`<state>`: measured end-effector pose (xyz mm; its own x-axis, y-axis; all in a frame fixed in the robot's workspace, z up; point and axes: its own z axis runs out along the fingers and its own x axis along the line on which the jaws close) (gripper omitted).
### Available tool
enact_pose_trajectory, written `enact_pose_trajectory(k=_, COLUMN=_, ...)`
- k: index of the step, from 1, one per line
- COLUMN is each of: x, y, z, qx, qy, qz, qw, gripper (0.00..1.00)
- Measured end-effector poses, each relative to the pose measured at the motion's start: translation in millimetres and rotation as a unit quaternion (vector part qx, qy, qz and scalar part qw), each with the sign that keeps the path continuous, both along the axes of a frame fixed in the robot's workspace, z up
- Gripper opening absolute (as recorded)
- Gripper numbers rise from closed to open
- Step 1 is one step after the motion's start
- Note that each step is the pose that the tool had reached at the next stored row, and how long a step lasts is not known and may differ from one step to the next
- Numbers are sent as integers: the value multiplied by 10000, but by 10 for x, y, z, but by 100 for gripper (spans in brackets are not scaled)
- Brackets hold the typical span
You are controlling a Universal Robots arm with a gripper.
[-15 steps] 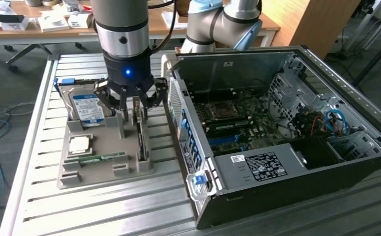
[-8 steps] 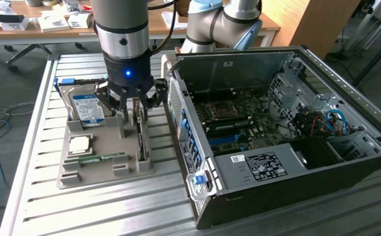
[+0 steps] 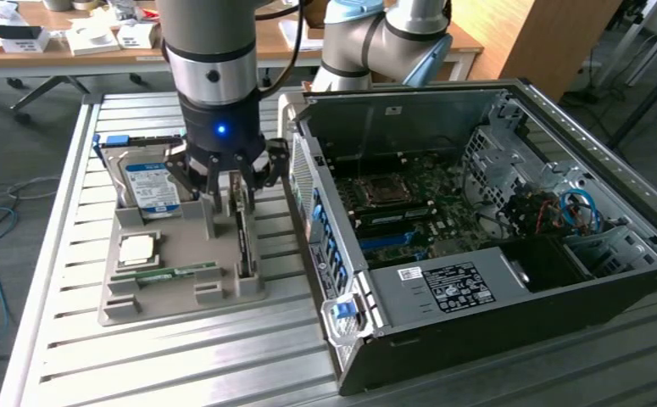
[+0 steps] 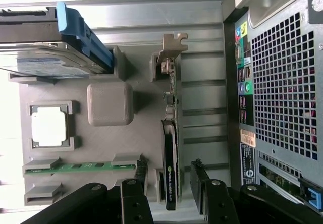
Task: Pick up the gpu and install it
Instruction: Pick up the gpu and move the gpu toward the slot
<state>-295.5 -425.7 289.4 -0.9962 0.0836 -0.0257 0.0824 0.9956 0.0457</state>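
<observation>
Broadly: slatted bench (image 3: pixel 57 356) carries an open PC case (image 3: pixel 476 288) on the exterior view's right, with a grey parts tray (image 3: pixel 158 297) just beside it. The gpu (image 4: pixel 170 148) stands on edge in a tray slot nearest the case. Its board faces are vertical and its long axis is level, running along the tray, roughly parallel to the case's vented wall. The silver bracket (image 4: pixel 171 52) points toward the tray's hard-drive end.

Pincer (image 4: pixel 169 171) hangs over the card, released, one finger on each side of the black shroud. I can't confirm contact.

Judgement: the step is the grasp. Keep the fingers square to the board faces and centred over the shroud, clamp on the shroud rather than bare components, and avoid twisting the card in its slot.
</observation>
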Motion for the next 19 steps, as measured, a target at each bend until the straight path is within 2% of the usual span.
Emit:
enact_pose_trajectory(k=6, x=0, y=0, z=-37, qx=0, qy=0, qz=0, qw=10000, gripper=47)
enact_pose_trajectory(k=19, x=-1, y=10, z=-41, qx=1, qy=1, qz=0, qw=10000, gripper=47)
